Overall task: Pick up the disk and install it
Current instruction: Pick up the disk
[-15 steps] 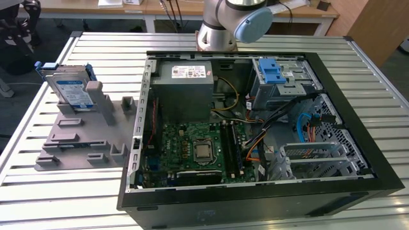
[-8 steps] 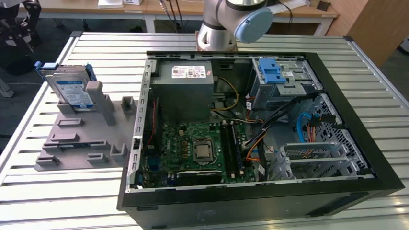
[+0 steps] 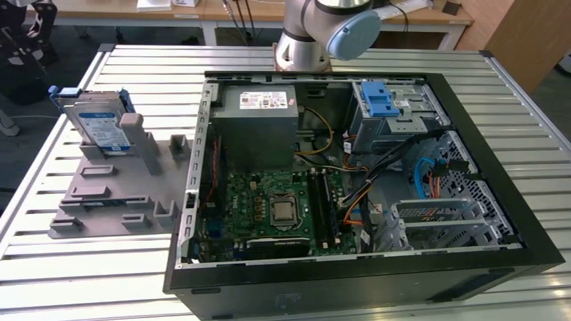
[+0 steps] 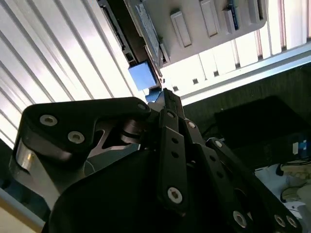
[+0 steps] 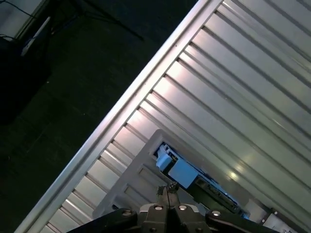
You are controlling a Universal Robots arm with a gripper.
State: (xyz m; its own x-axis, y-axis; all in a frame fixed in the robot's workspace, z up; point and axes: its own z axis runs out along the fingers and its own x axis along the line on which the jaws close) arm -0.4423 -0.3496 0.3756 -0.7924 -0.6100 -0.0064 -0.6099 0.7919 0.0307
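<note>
Disk (image 3: 100, 124): on edge in a grey holder (image 3: 111, 192), toward ten o'clock in the exterior view, beside the open computer case (image 3: 357, 281) and outside it. Blue-framed, with the blue-and-white label facing the near side.

Closest to the wrist cameras: gripper (image 5: 168, 190), clenched with fingertips pressed together and nothing between them. Pointed down at the blue end of the disk, seen beyond the tips in both wrist views; clear of it, not touching. Under that, the pale holder and the bright slats of the metal table (image 3: 89, 284).

In the exterior view, nearest at six o'clock: the case's black wall. Just past it, the green motherboard (image 3: 267, 207) lying flat inside. Farther on, toward twelve o'clock, a grey power supply (image 3: 259, 127) with a white sticker. At one o'clock, a ridged blue latch (image 3: 379, 100) on the metal drive cage (image 3: 402, 119), with cables trailing below. Farthest back, at twelve o'clock behind the case: the arm (image 3: 308, 33), grey with a blue joint cap, rising from the table's far edge.
</note>
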